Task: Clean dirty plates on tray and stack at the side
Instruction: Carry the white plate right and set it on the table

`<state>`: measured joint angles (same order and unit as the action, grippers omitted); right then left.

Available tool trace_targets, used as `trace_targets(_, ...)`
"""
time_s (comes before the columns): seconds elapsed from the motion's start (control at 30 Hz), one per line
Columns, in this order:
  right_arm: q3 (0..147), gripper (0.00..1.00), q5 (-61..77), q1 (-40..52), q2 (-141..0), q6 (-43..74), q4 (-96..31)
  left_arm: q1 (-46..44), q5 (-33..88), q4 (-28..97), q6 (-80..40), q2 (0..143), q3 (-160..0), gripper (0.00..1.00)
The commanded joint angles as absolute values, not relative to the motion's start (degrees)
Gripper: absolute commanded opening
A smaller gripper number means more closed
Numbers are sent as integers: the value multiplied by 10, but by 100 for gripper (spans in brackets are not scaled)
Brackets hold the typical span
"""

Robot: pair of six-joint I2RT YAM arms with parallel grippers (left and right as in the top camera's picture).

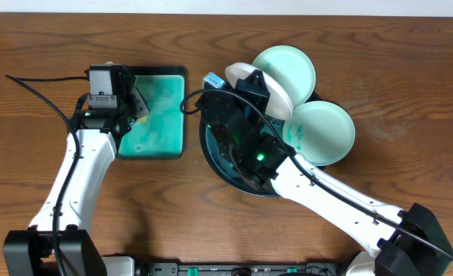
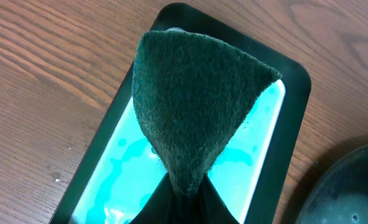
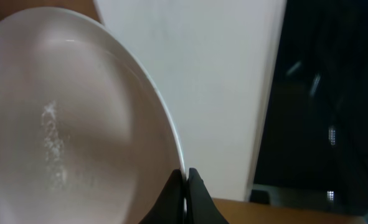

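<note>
Dark brown wood-grain tabletop (image 1: 379,31) carries the round black tray (image 1: 217,162), largely under the right arm; just left of it sits a rectangular teal tray (image 1: 161,130); two pale-aqua plates (image 1: 291,65) lie at the round tray's right edge; the right gripper (image 3: 185,186) pinches a third plate (image 3: 78,124) by its rim, tilted above that tray; the left gripper (image 2: 180,202) clamps a dark green scouring pad (image 2: 196,99) over the teal tray.

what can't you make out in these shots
- Round tray base: overhead, the right arm covers most of it; the left wrist view crops it at a corner.
- Held plate: right wrist view too close and blurred to show smears.
- Left gripper tips: the scouring pad hides them in its own view.
</note>
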<state>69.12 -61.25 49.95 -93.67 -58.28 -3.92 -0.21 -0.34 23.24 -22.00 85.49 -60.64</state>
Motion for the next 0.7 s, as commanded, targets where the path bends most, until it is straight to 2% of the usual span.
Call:
trace_targets(0.0,693,1,-577,502,-925,-475,-90,1,-6,234,-210,859,-602,7)
trace_targets(0.17,693,1,-526,496,-930,-438,-163,1,-6,234,-210,859,-602,7)
trace_targets(0.43,693,1,-595,505,-930,-625,-52,1,-6,235,-210,859,-602,7)
trace_targets(0.67,693,1,-602,512,-930,-712,-46,1,-6,236,-210,859,-602,7)
